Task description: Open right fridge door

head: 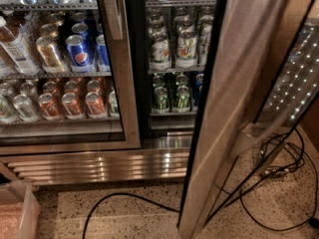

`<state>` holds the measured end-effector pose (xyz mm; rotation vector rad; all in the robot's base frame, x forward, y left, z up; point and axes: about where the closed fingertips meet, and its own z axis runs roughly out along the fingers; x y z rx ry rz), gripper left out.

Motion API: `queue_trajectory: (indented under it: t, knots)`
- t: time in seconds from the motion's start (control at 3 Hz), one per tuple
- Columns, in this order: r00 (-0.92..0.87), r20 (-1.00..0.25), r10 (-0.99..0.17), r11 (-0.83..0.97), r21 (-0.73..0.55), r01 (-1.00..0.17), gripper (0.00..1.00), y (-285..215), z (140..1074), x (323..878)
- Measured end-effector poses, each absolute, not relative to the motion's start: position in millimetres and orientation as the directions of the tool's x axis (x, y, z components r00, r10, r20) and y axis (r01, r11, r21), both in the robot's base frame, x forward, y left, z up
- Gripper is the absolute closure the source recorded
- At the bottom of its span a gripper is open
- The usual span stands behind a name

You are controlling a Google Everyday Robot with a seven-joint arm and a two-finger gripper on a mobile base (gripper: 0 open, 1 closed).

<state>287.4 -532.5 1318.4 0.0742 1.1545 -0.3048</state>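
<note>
One door stands swung out toward me: the right fridge door (234,108), its brushed steel frame filling the right of the frame from bottom centre up to the top right corner. Low down, a black cable (107,203) loops over the speckled floor, and a clear plastic bin (17,208) sits in the lower left corner. Past the door's edge, the right compartment lies bare to the room, with green cans (160,97) on its bottom shelf. Farther left, the left fridge door (122,83) is closed over Pepsi cans (79,54). The gripper is nowhere in the frame, so I cannot tell its state. The opening looks still under way to me; next calls only for swinging the door wider.
</note>
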Motion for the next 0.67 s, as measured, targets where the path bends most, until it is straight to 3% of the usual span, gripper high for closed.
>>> queue_trajectory:
  t: [0.33, 0.67]
  knots:
    - [0.485, -0.818, -0.309, 0.899, -0.085, 0.430, 0.00, -575.5, 1377.7, 213.9]
    - [0.522, -0.707, -0.476, 0.818, -0.139, 0.558, 0.00, -584.6, 1426.8, 138.9]
